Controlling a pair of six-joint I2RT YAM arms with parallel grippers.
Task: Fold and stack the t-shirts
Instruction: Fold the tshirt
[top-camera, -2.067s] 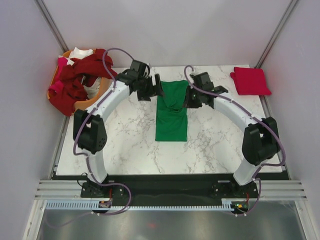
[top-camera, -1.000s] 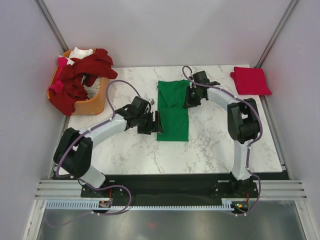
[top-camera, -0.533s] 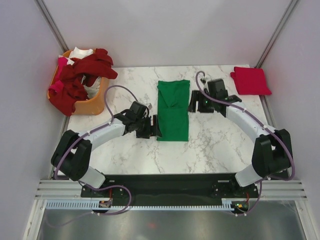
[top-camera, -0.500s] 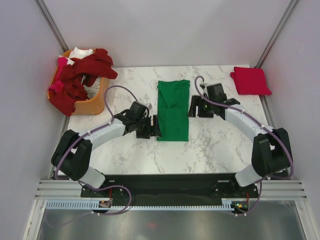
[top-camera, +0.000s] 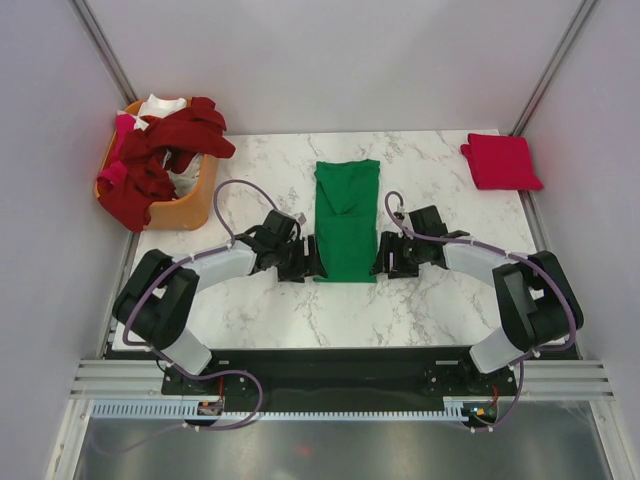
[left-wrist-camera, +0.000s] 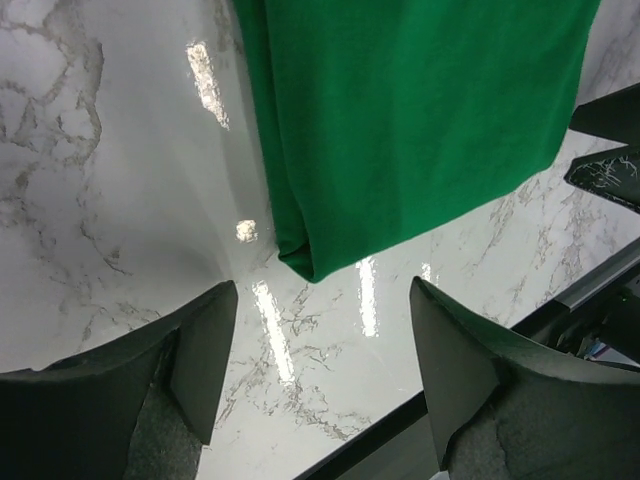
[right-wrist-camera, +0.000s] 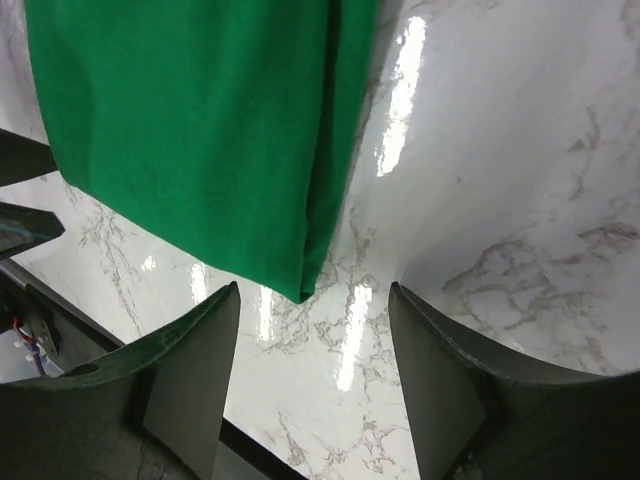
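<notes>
On the bench (top-camera: 260, 310), the green t-shirt (top-camera: 346, 220) lies flat as a long narrow strip. Sides are folded in, collar end far, hem end near. Some loose creasing shows at its far end. The near end looks clean in both wrist views.

Left jaws: open, empty, low at the green t-shirt's near-left corner. In the left wrist view that corner sits just ahead of the gap between the 2 fingers (left-wrist-camera: 200, 350), not yet between them. Right jaws: same story, open and empty at the near-right corner, with the corner just ahead of the gap. Neither touches the cloth as far as I can tell.

Far right of the green t-shirt, well apart from it: 1 red t-shirt (top-camera: 500, 161) folded to a compact rectangle. I read that as the start of the stack.

Far left of the green t-shirt: orange basket (top-camera: 190, 208) holding an unsorted heap. A dark red t-shirt (top-camera: 150, 165) drapes over the rim, with white cloth (top-camera: 160, 104) and pink cloth (top-camera: 120, 125) poking out behind. I can't tell how many shirts are in the heap.

Status, my read: 1 shirt done, 1 roughly half done. Left for the green one:
- pinch both near corners
- fold the hem end over to the collar end, maybe 1 more fold to match the red one
- carry it onto the red

Everything in the basket is unfolded, so most of the job remains.
</notes>
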